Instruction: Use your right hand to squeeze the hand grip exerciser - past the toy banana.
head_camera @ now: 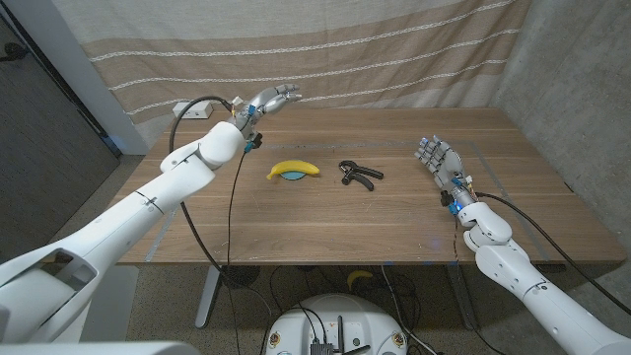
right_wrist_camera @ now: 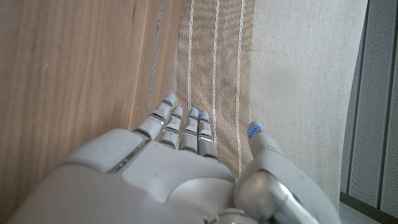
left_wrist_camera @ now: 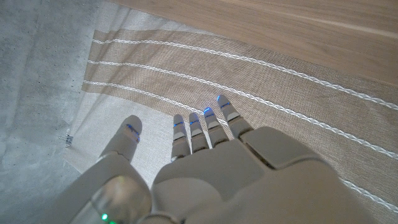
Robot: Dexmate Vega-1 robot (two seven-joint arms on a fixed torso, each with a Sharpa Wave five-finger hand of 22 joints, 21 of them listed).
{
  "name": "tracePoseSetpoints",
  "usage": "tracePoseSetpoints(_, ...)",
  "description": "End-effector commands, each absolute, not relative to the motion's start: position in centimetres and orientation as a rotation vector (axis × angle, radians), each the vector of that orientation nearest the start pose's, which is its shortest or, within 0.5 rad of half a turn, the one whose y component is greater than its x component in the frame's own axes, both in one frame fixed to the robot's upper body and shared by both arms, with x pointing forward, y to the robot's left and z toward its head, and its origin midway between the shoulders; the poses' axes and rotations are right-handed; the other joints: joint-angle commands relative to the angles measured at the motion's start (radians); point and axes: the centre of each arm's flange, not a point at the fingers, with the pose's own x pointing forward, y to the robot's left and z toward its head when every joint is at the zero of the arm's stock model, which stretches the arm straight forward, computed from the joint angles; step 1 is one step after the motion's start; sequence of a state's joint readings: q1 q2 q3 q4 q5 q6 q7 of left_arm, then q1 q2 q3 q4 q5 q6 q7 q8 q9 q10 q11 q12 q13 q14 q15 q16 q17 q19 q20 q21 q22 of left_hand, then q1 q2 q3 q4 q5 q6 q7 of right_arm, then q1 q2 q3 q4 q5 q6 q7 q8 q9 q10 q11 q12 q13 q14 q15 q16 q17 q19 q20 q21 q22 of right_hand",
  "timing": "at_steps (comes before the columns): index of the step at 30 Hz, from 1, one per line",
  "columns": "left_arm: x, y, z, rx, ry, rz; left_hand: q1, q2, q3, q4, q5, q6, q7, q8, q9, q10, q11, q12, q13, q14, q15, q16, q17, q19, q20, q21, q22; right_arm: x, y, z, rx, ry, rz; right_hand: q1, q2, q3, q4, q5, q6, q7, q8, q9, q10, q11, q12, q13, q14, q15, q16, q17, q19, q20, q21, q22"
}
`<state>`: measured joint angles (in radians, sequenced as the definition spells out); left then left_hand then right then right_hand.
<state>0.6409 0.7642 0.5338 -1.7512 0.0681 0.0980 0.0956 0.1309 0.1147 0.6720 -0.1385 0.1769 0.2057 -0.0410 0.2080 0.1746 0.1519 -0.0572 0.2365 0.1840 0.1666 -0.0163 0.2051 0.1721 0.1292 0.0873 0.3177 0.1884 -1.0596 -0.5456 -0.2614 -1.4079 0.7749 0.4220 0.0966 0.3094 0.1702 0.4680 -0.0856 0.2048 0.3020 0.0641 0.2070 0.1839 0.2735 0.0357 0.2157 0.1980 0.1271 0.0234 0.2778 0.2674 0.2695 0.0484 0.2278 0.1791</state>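
Observation:
A black hand grip exerciser lies on the wooden table near its middle. Just to its left lies a yellow toy banana. My right hand is held over the table's right side, well to the right of the exerciser, fingers straight and apart, holding nothing. In the right wrist view that hand points toward the curtain past the table edge. My left hand is raised above the far left part of the table, fingers extended and empty; the left wrist view shows this hand against the curtain.
A beige striped curtain hangs behind the table. A black cable runs along my left arm and down over the table's front edge. A grey concrete wall stands to the right.

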Motion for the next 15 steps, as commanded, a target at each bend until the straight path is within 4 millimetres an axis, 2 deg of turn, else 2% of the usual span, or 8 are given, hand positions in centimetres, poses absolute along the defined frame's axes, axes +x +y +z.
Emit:
tracePoseSetpoints(1, 58.7, 20.8, 13.8, 1.042, -0.798, -0.047, 0.013, -0.003, 0.001, -0.007, -0.001, 0.014, 0.000, -0.001, 0.005, 0.007, -0.001, -0.001, 0.003, 0.007, 0.000, -0.006, 0.004, 0.006, 0.001, 0.004, 0.005, 60.2, -33.1, -8.3, 0.184, -0.648, 0.200, 0.006, -0.005, 0.000, -0.005, 0.004, 0.009, 0.000, 0.002, 0.003, 0.007, 0.002, 0.000, 0.002, 0.008, 0.004, 0.005, 0.004, 0.009, -0.003, 0.000, 0.002)
tracePoseSetpoints(15, 59.0, 19.0, 14.6, 1.156, -0.808, -0.052, 0.023, 0.002, 0.004, -0.015, -0.003, 0.022, 0.000, -0.003, 0.005, 0.011, -0.008, -0.004, 0.003, 0.005, -0.001, -0.010, 0.004, 0.002, 0.001, 0.000, 0.005, 60.0, -33.4, -8.7, 0.195, -0.648, 0.191, 0.005, -0.005, 0.000, -0.007, 0.005, 0.014, 0.002, 0.002, 0.003, 0.007, 0.004, -0.002, 0.002, 0.008, 0.006, 0.006, 0.007, 0.010, -0.002, -0.001, 0.003)
